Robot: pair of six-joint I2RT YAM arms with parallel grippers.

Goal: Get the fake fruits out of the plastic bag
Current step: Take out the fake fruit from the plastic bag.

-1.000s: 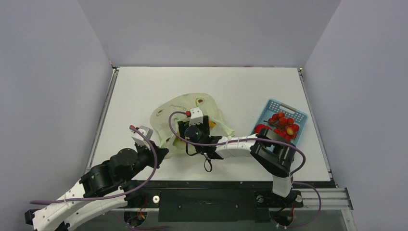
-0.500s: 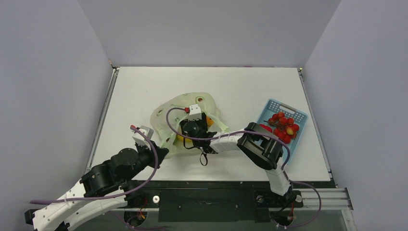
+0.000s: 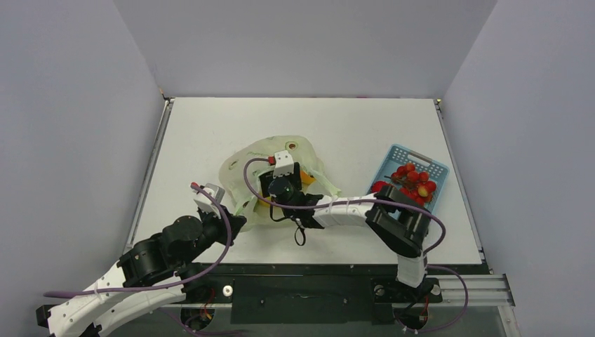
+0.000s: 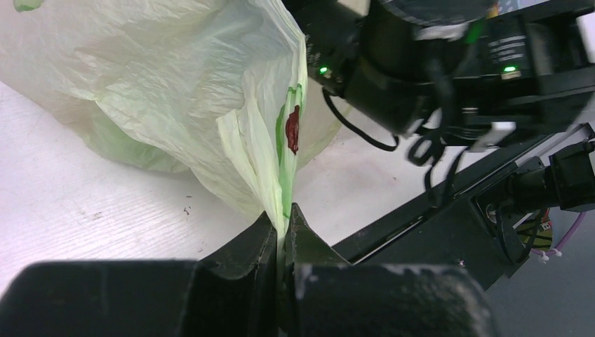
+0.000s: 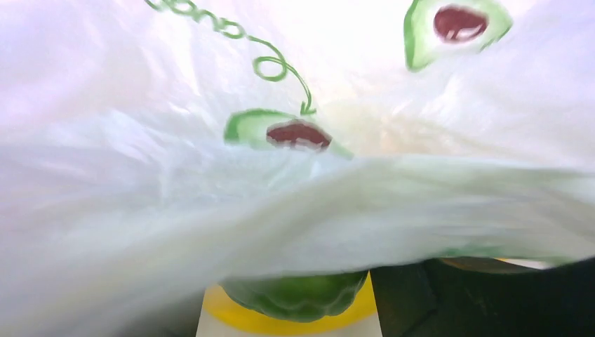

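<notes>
Here, from above, the soft plastic bag lies mid-counter with the right tool at its mouth, its grip impossible to tell; left wrist, the left tool pinches the bag's slippery rim; right wrist, a light, glossy green fake fruit, probably graspable across its middle, sits under the film.

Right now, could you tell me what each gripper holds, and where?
The left gripper pinches the plastic bag by a bunched edge; the right gripper is in the bag's folds; its hold cannot be told.

The top view is evenly lit, with soft shadows. The right wrist view is blurred and overexposed across the plastic bag.
</notes>
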